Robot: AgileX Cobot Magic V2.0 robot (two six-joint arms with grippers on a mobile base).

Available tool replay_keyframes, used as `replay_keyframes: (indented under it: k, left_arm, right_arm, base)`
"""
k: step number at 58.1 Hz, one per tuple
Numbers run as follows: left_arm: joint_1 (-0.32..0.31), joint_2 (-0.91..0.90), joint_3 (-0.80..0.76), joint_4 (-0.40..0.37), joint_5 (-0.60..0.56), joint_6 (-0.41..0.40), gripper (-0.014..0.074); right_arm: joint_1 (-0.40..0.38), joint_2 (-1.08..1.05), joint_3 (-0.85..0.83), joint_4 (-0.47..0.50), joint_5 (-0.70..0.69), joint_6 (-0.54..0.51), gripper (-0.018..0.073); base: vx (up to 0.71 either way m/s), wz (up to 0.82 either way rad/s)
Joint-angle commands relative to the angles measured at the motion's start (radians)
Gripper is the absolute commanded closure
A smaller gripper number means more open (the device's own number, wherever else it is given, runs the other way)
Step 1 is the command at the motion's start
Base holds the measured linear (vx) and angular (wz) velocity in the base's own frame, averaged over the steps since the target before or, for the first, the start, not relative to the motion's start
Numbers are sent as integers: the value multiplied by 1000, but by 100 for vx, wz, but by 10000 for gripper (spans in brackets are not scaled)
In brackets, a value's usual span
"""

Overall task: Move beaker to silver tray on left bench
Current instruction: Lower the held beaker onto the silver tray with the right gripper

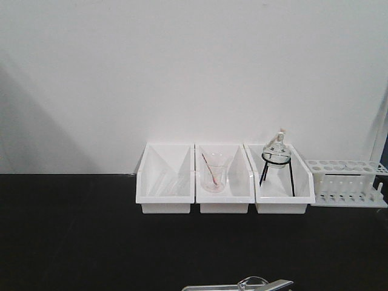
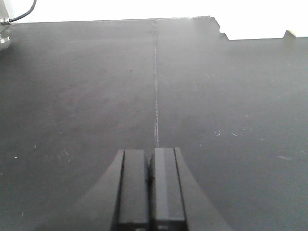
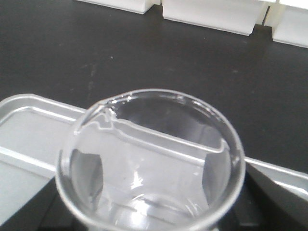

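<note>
- Three white plastic bins point(image 1: 224, 179) stand in a row against the white wall point(image 1: 182, 66), far beyond the right gripper; one white test-tube rack point(image 1: 347, 182) sits just past the row's end.
- The middle bin holds one small glass beaker with a reddish rod point(image 1: 214, 173); the bin next to the rack holds one round-bottomed flask on a black stand point(image 1: 276, 160).
- One clear colourless glass beaker with a flared rim and pouring spout point(image 3: 149, 161) fills the right wrist view, upright, its wide mouth open to the camera and its wall transparent.
- One flat grey-silver metal tray with a raised rim and rounded corners point(image 3: 29, 130) lies directly beneath the beaker and spreads to both sides; whether the beaker's base touches it cannot be told.
- The right gripper's dark fingers point(image 3: 267, 197) show at either side of the beaker's wall, closed onto the glass.
- The left gripper point(image 2: 150, 185) has its two black fingers pressed together, holding nothing, above the bare long matte black worktop point(image 2: 216, 96); a thin seam runs straight ahead of it.
</note>
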Motion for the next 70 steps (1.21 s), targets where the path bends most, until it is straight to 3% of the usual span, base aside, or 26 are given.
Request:
replay_keyframes:
  k: [1, 23, 30, 70]
  left_arm:
    - [-6, -16, 28, -2, -78, -2, 595]
    - [-6, -16, 28, -2, -78, -2, 595]
    - [-6, -16, 28, -2, -78, -2, 595]
    - [-6, -16, 28, -2, -78, -2, 595]
  right_arm:
    - [-4, -20, -14, -10, -69, -9, 397]
    - [-4, -15, -13, -9, -98, -1, 10]
    - [-4, -16, -13, -9, -128, -1, -67]
    - [-4, -243, -12, -14, -113, -3, -50]
  base:
    - [0, 0]
    - [0, 0]
    - [0, 0]
    - [0, 0]
